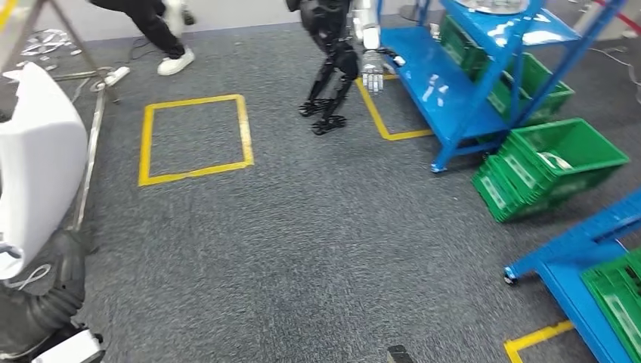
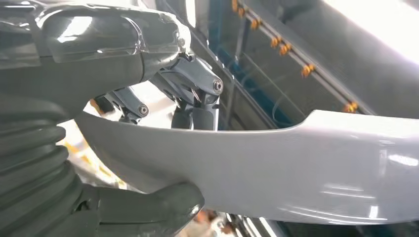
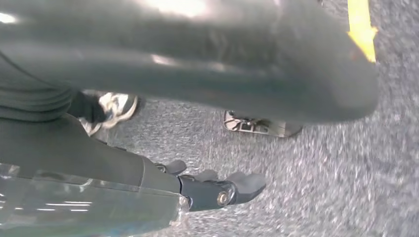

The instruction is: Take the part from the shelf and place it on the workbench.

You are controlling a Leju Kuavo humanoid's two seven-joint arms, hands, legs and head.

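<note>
The part (image 1: 34, 166) is a large white curved panel standing at the left edge of the head view, over grey carpet. My left hand (image 1: 41, 302) grips its lower end, the dark ribbed wrist just below it. In the left wrist view the part (image 2: 276, 168) runs across the picture, and my left hand (image 2: 74, 89) clamps it between the thumb underneath and the fingers (image 2: 192, 94) on top. My right hand (image 3: 123, 163) hangs over the carpet with nothing in it, its fingers (image 3: 222, 190) loosely apart.
A blue shelf rack (image 1: 446, 83) with green crates (image 1: 567, 159) stands at the upper right, and another blue rack (image 1: 582, 257) at the lower right. A second robot (image 1: 332, 68) stands ahead, with a person's legs (image 1: 162, 38) beyond. A yellow square (image 1: 195, 140) marks the floor.
</note>
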